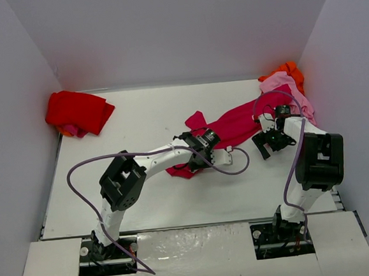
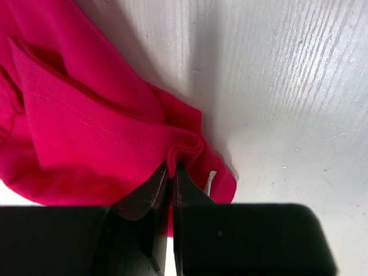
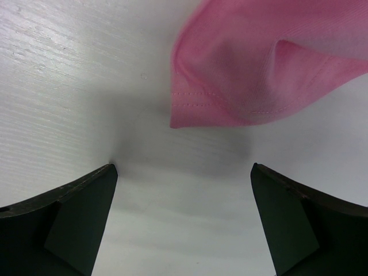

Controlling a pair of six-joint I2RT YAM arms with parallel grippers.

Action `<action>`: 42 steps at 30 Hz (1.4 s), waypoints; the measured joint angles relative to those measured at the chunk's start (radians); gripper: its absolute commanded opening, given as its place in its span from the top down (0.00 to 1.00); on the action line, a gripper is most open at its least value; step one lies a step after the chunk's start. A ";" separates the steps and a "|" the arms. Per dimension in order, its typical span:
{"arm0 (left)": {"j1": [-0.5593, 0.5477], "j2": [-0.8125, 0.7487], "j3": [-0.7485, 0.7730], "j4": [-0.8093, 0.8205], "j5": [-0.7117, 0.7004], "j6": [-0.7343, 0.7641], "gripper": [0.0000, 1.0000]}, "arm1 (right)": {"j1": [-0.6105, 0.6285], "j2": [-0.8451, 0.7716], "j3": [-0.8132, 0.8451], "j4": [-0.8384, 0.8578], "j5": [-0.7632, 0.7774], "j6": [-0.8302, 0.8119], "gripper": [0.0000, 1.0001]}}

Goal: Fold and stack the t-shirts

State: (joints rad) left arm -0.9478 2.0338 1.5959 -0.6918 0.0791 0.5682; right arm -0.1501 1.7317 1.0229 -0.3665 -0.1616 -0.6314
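A crimson-magenta t-shirt [image 1: 234, 124] lies crumpled across the middle of the table. My left gripper [image 1: 196, 161] is at its near-left end, shut on a fold of its edge. In the left wrist view the jaws [image 2: 172, 167] pinch a ridge of that crimson-magenta cloth [image 2: 86, 115]. A bright red t-shirt [image 1: 77, 111] lies folded at the far left. A pale pink t-shirt [image 1: 289, 91] and an orange one [image 1: 289, 70] are heaped at the far right. My right gripper [image 1: 271, 142] stands open over bare table, empty [image 3: 184, 172], short of a pink hem corner [image 3: 259, 75].
White walls close in the table on the left, back and right. A bit of pink and orange cloth [image 1: 69, 130] peeks out under the red shirt. Purple cables [image 1: 79, 178] loop from both arms. The arm bases [image 1: 107, 249] stand at the near edge.
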 measured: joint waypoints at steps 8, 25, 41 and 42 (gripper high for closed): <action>0.158 -0.063 0.153 -0.028 0.027 -0.017 1.00 | 0.002 -0.005 -0.008 0.013 0.023 0.005 0.00; 0.387 -0.302 0.074 0.031 0.002 -0.091 1.00 | 0.217 -0.051 0.287 0.051 0.248 0.033 0.00; 0.437 -0.302 0.061 0.056 -0.036 -0.094 1.00 | 0.562 0.103 0.375 0.120 0.451 0.019 0.00; 0.439 -0.302 0.061 0.056 -0.037 -0.095 1.00 | 0.580 0.110 0.375 0.118 0.447 0.019 0.00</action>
State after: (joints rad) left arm -0.5087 1.7317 1.6569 -0.6358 0.0419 0.4737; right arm 0.4302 1.8418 1.3984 -0.2483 0.2856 -0.6121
